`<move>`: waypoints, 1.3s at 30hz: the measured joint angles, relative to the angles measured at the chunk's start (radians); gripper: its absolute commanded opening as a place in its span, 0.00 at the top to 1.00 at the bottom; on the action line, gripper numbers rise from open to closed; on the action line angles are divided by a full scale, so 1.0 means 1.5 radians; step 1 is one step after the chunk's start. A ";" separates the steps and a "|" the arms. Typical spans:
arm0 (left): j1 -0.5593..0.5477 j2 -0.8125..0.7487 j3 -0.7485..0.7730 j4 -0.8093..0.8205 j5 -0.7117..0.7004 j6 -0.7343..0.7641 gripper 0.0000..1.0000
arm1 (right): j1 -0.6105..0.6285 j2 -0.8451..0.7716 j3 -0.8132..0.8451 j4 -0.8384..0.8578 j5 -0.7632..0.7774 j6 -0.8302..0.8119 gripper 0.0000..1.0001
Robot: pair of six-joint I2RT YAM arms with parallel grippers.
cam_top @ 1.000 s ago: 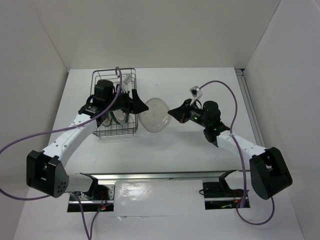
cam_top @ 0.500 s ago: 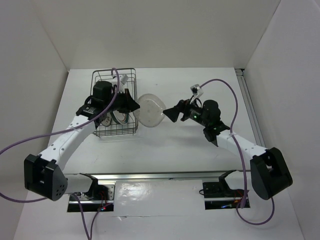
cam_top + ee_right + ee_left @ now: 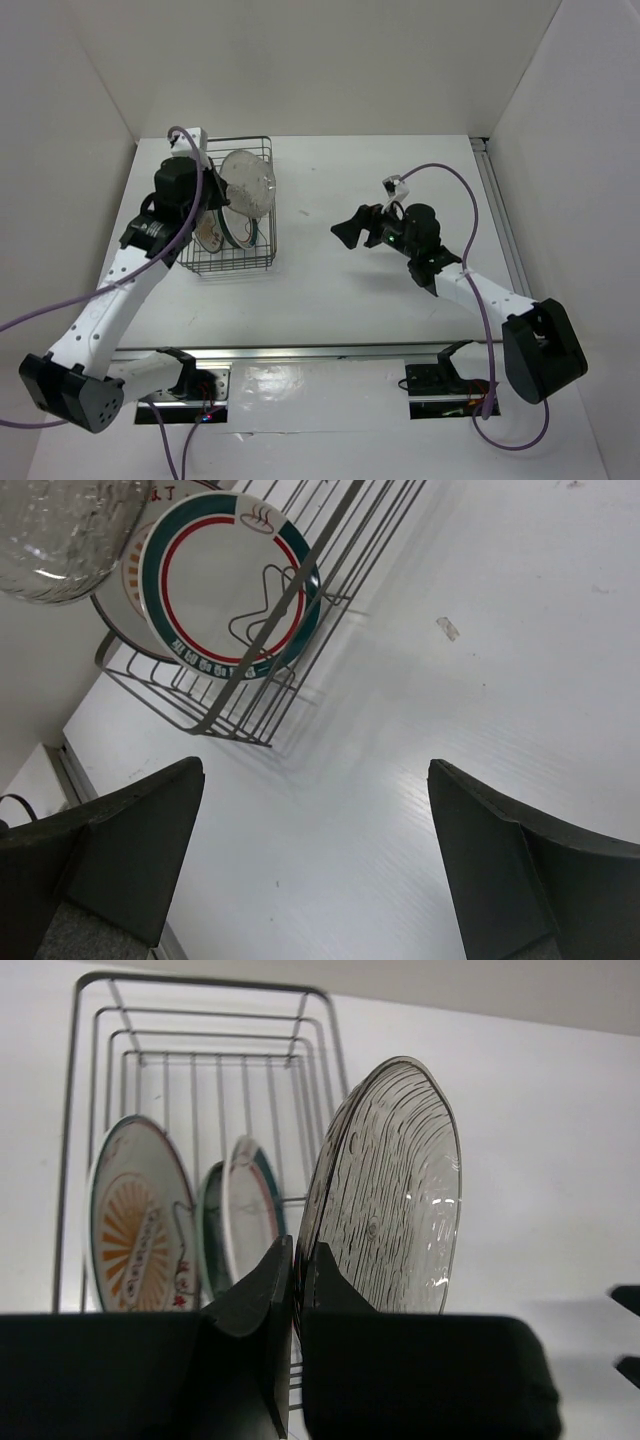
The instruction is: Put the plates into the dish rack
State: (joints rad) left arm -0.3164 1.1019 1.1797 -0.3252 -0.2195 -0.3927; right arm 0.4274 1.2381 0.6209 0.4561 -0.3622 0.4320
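The clear greyish plate [image 3: 390, 1190] stands on edge, pinched at its lower rim by my left gripper [image 3: 298, 1252], which is shut on it. From above, this plate [image 3: 247, 183] hangs over the far half of the wire dish rack [image 3: 266, 262], with the left gripper [image 3: 218, 190] at its left side. The sunburst plate [image 3: 135, 1230] and the blue-teal plate [image 3: 245, 1215] stand upright in the rack below it. My right gripper [image 3: 348, 232] is open and empty, right of the rack over bare table. Its wrist view shows the teal plate [image 3: 215, 570] in the rack [image 3: 340, 540].
The rack sits at the table's left, near the left wall. White walls close in the back and both sides. A metal rail [image 3: 500, 220] runs along the table's right edge. Purple cables [image 3: 450, 175] arch over both arms.
The right gripper let go of the clear plate and opened wide. The left gripper closed on it and carried it leftward, from between the arms to above the rack.
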 measured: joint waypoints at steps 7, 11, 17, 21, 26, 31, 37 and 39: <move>0.000 0.117 0.065 -0.079 -0.119 0.000 1.00 | -0.003 -0.016 -0.019 -0.011 -0.006 -0.009 0.00; -0.007 0.155 0.098 -0.104 -0.172 -0.001 1.00 | -0.012 -0.020 -0.021 -0.014 -0.013 -0.019 0.00; -0.033 0.186 0.142 -0.134 -0.235 0.000 1.00 | -0.027 -0.024 -0.032 -0.016 -0.027 -0.023 0.00; -0.039 0.212 0.158 -0.145 -0.257 0.007 1.00 | -0.031 -0.024 -0.035 -0.016 -0.036 -0.023 0.00; -0.060 0.260 0.206 -0.166 -0.313 0.036 1.00 | -0.040 -0.024 -0.037 -0.015 -0.044 -0.023 0.00; -0.100 0.285 0.232 -0.171 -0.370 0.062 1.00 | -0.051 -0.024 -0.039 -0.015 -0.050 -0.023 0.00; -0.124 0.302 0.233 -0.173 -0.411 0.078 1.00 | -0.056 -0.024 -0.040 -0.015 -0.061 -0.022 0.00; -0.124 0.302 0.226 -0.175 -0.417 0.083 1.00 | -0.057 -0.024 -0.040 -0.014 -0.063 -0.022 0.00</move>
State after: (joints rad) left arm -0.5018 1.5547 1.5188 -0.5884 -0.8455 -0.2680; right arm 0.3424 1.2026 0.5602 0.4343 -0.4572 0.3988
